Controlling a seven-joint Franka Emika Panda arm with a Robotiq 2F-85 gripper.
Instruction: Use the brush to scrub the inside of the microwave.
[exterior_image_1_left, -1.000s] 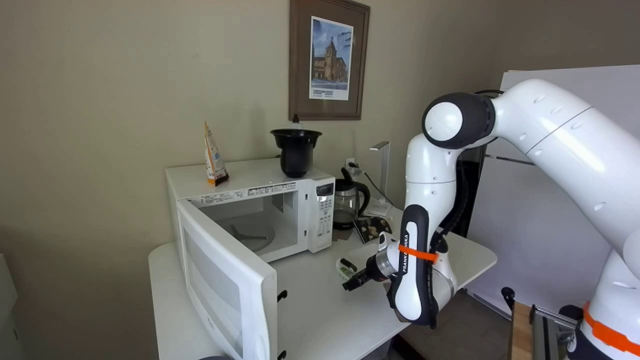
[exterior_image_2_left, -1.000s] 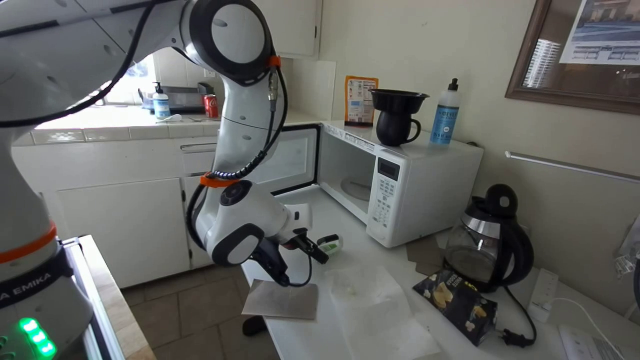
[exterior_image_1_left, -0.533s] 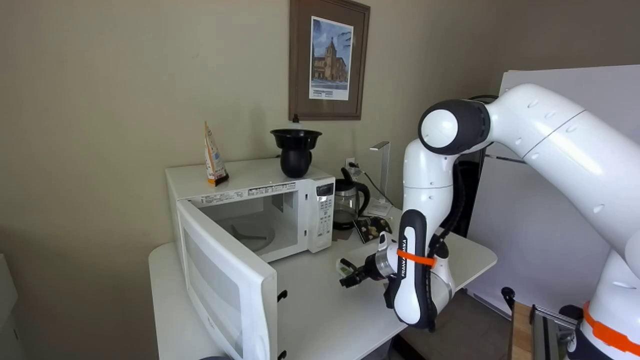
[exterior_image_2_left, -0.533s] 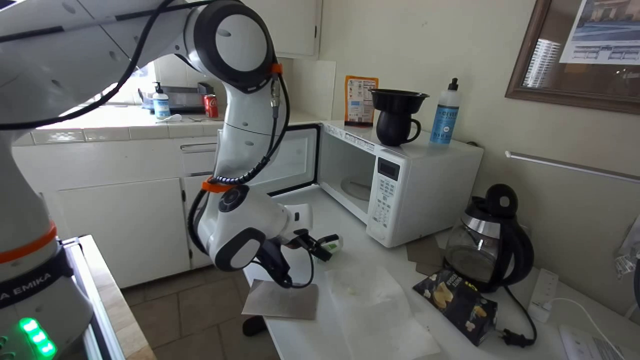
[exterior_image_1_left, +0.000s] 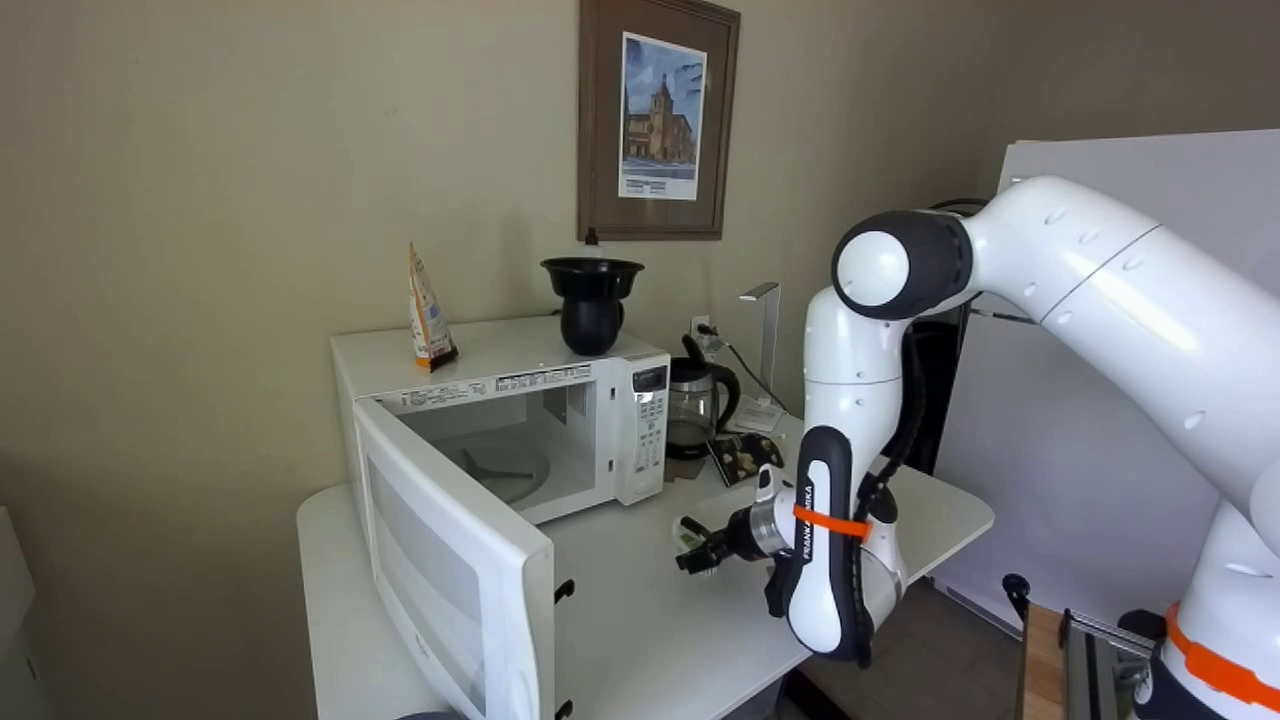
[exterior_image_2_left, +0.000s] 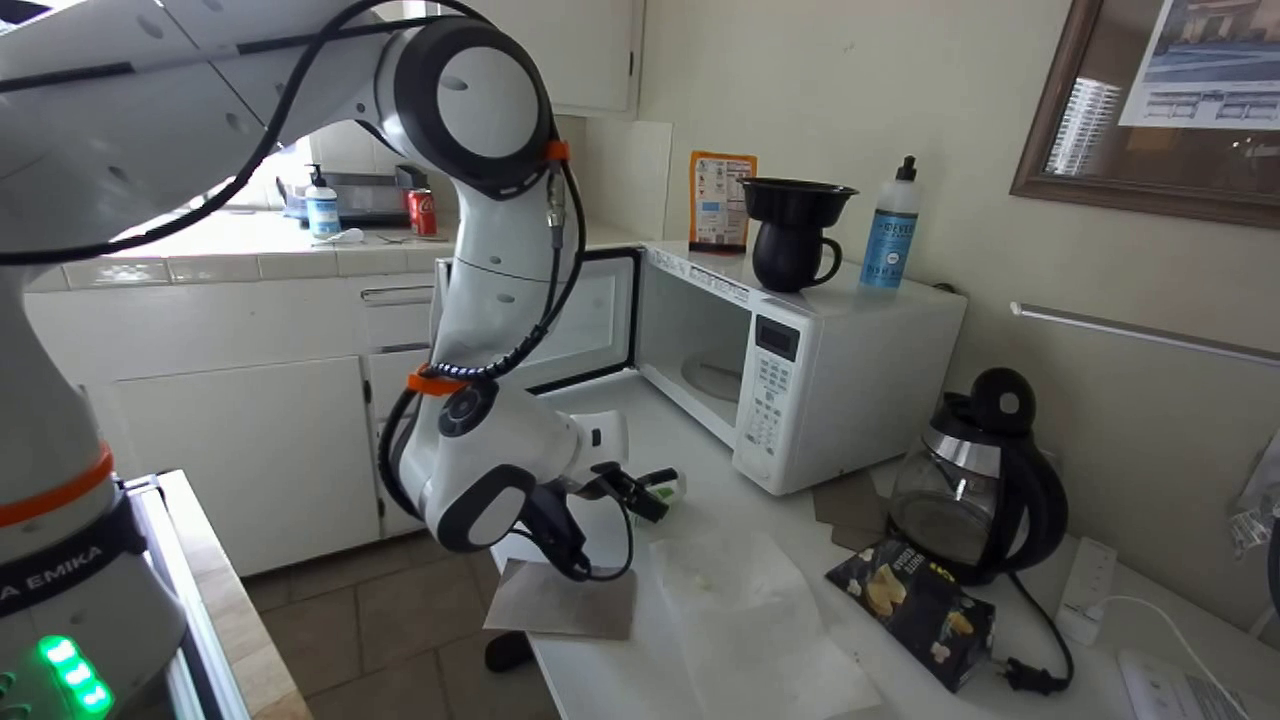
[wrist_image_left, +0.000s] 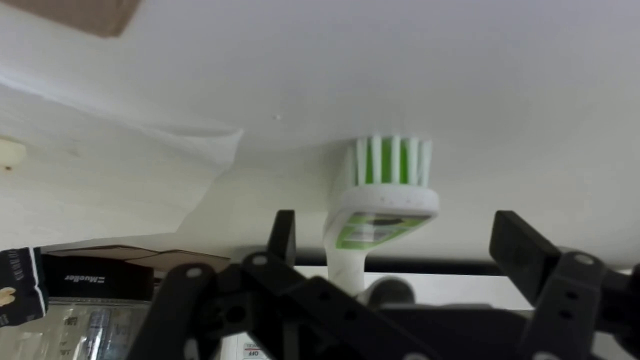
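In the wrist view the gripper (wrist_image_left: 395, 235) has its jaws spread wide apart, and the brush (wrist_image_left: 382, 200), a white and green thing with pale bristles (wrist_image_left: 395, 160), shows between them with a visible gap on each side. Can't really tell from that angle whether the jaws straddle it or stop just short. Some paper (wrist_image_left: 115, 195) covers the desk (wrist_image_left: 465, 95) over on the left, and the kettle (wrist_image_left: 97, 277) pokes in at the bottom left corner. In an exterior view the microwave (exterior_image_1_left: 508, 356) has its door (exterior_image_1_left: 450, 560) swung way open, and the brush is outside it, on the desk in front, partly hidden by the gripper. Up on top there's a bag (exterior_image_1_left: 428, 318) and a mug (exterior_image_1_left: 590, 325), with a bowl (exterior_image_1_left: 592, 272) sitting on the mug. I can't make out the spread of the jaws there. In an exterior view you also get the brush peeking out just past the gripper, plus a bottle (exterior_image_2_left: 890, 238) near the mug. On the desk a black packet (exterior_image_2_left: 915, 610) lies right by the kettle, and a brown card (exterior_image_2_left: 565, 602) sticks out over the edge. The arm (exterior_image_2_left: 500, 285) is bent down low over the desk.
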